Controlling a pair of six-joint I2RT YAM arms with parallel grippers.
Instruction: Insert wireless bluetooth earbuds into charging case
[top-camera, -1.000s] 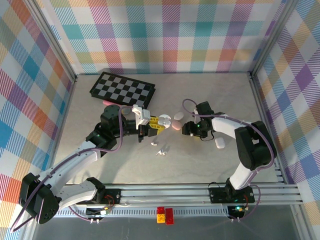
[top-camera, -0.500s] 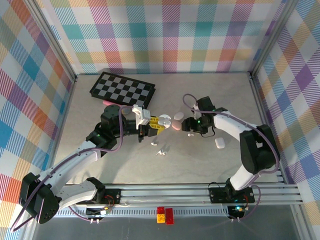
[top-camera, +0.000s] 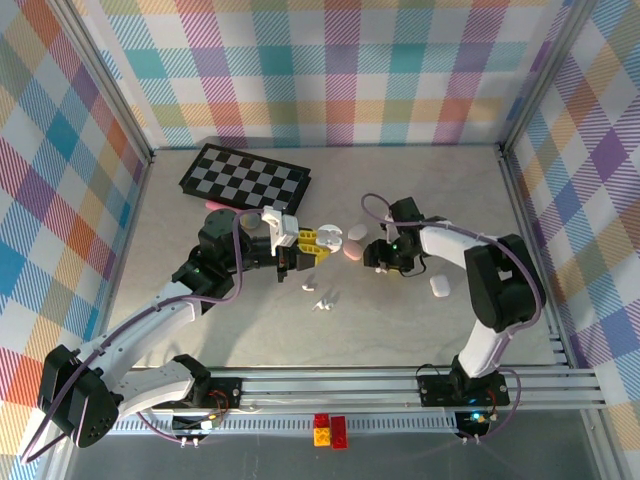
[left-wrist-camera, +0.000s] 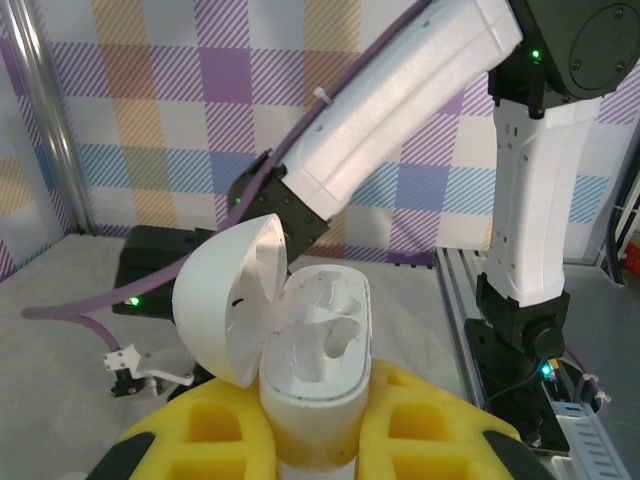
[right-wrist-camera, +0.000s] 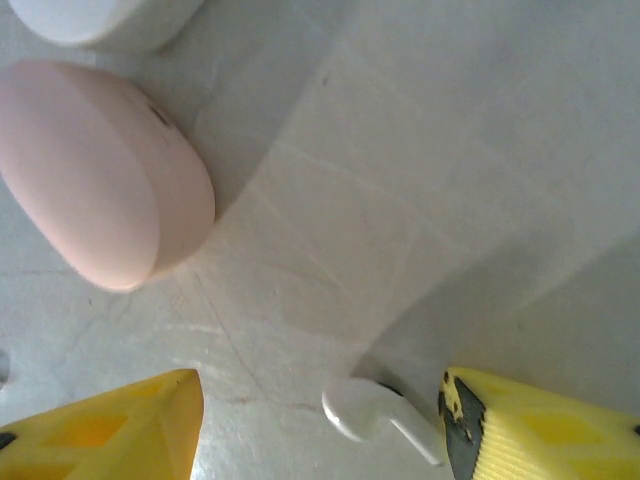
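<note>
My left gripper (left-wrist-camera: 315, 425) is shut on an open white charging case (left-wrist-camera: 318, 345). Its lid (left-wrist-camera: 225, 300) is tipped back to the left, and both sockets look empty. In the top view the left gripper (top-camera: 311, 244) holds that case (top-camera: 330, 237) above mid-table. My right gripper (right-wrist-camera: 320, 400) is open and low over the table. One white earbud (right-wrist-camera: 362, 408) lies between its yellow fingers (right-wrist-camera: 120, 425), close to the right one. In the top view the right gripper (top-camera: 378, 256) sits beside a pink case (top-camera: 352, 251). Three more earbuds (top-camera: 316, 296) lie near the middle.
A closed pink case (right-wrist-camera: 95, 190) and a white case (right-wrist-camera: 100, 18) lie just beyond my right fingers. Another white case (top-camera: 438, 286) rests to the right. A folded chessboard (top-camera: 245, 178) lies at the back left. The right arm (left-wrist-camera: 400, 130) reaches across ahead of the held case.
The right gripper swung out, baring a white earbud on the table, then came back over it. The left arm with the case barely shifted.
</note>
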